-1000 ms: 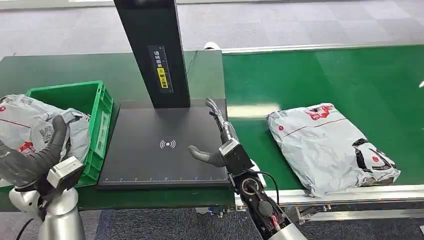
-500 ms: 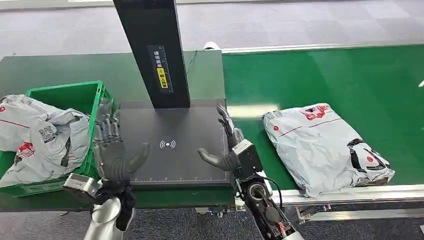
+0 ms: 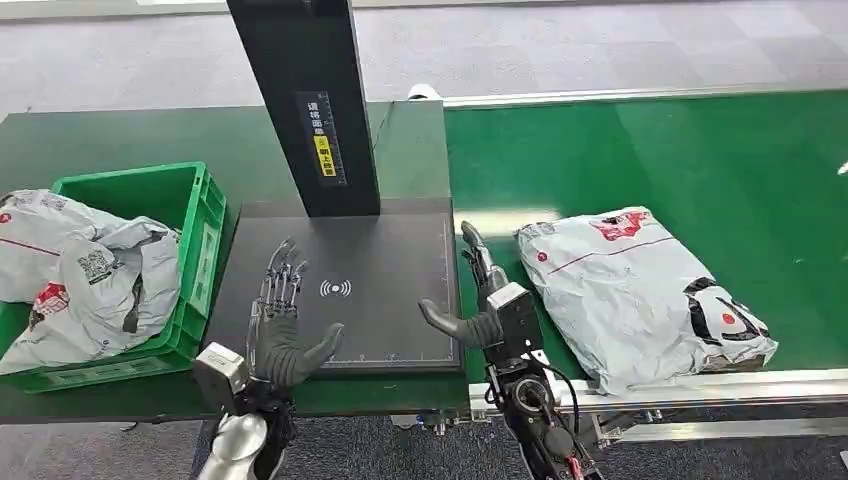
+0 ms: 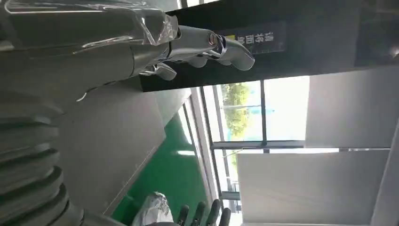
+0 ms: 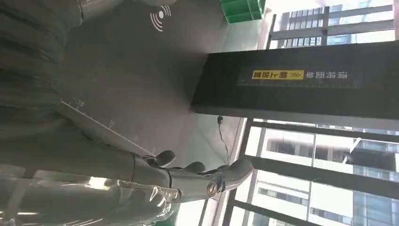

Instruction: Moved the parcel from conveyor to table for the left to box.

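Observation:
A grey plastic parcel with red and black print lies on the green conveyor belt, near its front edge. My right hand stands open at the right edge of the black scanner pad, just left of the parcel and apart from it; its fingers are stretched out and hold nothing. My left hand is open over the pad's front left part, fingers spread and empty. The green box at the left holds other grey parcels.
The scanner's black post rises from the back of the pad. The dark green table carries the box and pad. The conveyor's metal front rail runs along the belt's near side.
My left hand came away from the parcels in the box and swung right over the pad, empty. My right hand shifted right toward the conveyor. The parcel on the belt drifted left.

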Action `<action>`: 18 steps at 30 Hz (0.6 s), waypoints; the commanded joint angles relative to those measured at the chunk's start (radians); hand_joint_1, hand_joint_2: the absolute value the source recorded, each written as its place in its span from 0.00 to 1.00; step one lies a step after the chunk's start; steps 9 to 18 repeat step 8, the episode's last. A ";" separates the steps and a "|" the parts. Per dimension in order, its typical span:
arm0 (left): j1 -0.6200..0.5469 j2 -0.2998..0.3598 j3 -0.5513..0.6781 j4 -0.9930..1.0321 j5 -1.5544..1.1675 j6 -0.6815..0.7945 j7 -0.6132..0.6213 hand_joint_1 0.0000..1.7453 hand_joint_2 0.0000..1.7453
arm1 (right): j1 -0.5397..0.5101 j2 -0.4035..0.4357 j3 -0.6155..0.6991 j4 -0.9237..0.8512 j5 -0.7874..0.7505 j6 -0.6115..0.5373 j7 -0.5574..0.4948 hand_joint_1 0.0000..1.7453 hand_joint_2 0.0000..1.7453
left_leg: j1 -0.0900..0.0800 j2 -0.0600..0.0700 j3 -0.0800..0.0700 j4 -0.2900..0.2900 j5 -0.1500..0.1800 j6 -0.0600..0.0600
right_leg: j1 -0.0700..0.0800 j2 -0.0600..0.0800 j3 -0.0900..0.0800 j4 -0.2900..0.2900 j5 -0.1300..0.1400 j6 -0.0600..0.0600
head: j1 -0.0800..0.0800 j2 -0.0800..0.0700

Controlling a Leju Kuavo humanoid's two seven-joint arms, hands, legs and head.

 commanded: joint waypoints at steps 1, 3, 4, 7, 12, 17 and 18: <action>-0.021 -0.008 -0.013 0.096 0.003 -0.004 0.004 0.00 1.00 | -0.009 -0.011 -0.034 0.014 -0.002 -0.001 0.004 0.00 1.00 | 0.000 -0.003 0.002 -0.002 0.000 0.003 | 0.001 -0.003 0.003 -0.002 -0.001 -0.003 | 0.000 0.000; -0.021 -0.008 -0.013 0.096 0.003 -0.004 0.004 0.00 1.00 | -0.009 -0.011 -0.034 0.014 -0.002 -0.001 0.004 0.00 1.00 | -0.001 -0.003 0.002 -0.001 0.000 0.003 | 0.000 -0.003 0.003 -0.002 -0.001 -0.003 | 0.000 0.000; -0.025 -0.007 -0.013 0.102 0.006 -0.006 0.004 0.00 1.00 | -0.004 -0.007 -0.043 0.009 -0.005 -0.010 0.010 0.00 1.00 | 0.000 -0.002 0.002 -0.001 0.000 0.002 | 0.000 -0.002 0.002 -0.001 0.000 -0.002 | 0.000 0.000; -0.044 -0.003 -0.013 0.133 0.013 -0.006 0.006 0.00 1.00 | 0.008 -0.010 -0.052 -0.002 -0.007 -0.016 0.015 0.00 1.00 | 0.000 -0.003 0.001 -0.001 0.000 0.002 | 0.000 -0.003 0.002 -0.001 0.000 -0.002 | 0.000 0.000; -0.047 -0.001 -0.012 0.135 0.014 -0.005 0.006 0.00 1.00 | 0.010 -0.009 -0.052 -0.004 -0.007 -0.015 0.015 0.00 1.00 | 0.000 -0.004 0.002 -0.001 0.000 0.003 | 0.001 -0.004 0.003 -0.002 0.000 -0.003 | 0.000 0.000; -0.047 -0.001 -0.012 0.135 0.014 -0.005 0.006 0.00 1.00 | 0.010 -0.009 -0.052 -0.004 -0.007 -0.015 0.015 0.00 1.00 | 0.000 -0.004 0.002 -0.001 0.000 0.003 | 0.001 -0.004 0.003 -0.002 0.000 -0.003 | 0.000 0.000; -0.047 -0.001 -0.012 0.135 0.014 -0.005 0.006 0.00 1.00 | 0.010 -0.009 -0.052 -0.004 -0.007 -0.015 0.015 0.00 1.00 | 0.000 -0.004 0.002 -0.001 0.000 0.003 | 0.001 -0.004 0.003 -0.002 0.000 -0.003 | 0.000 0.000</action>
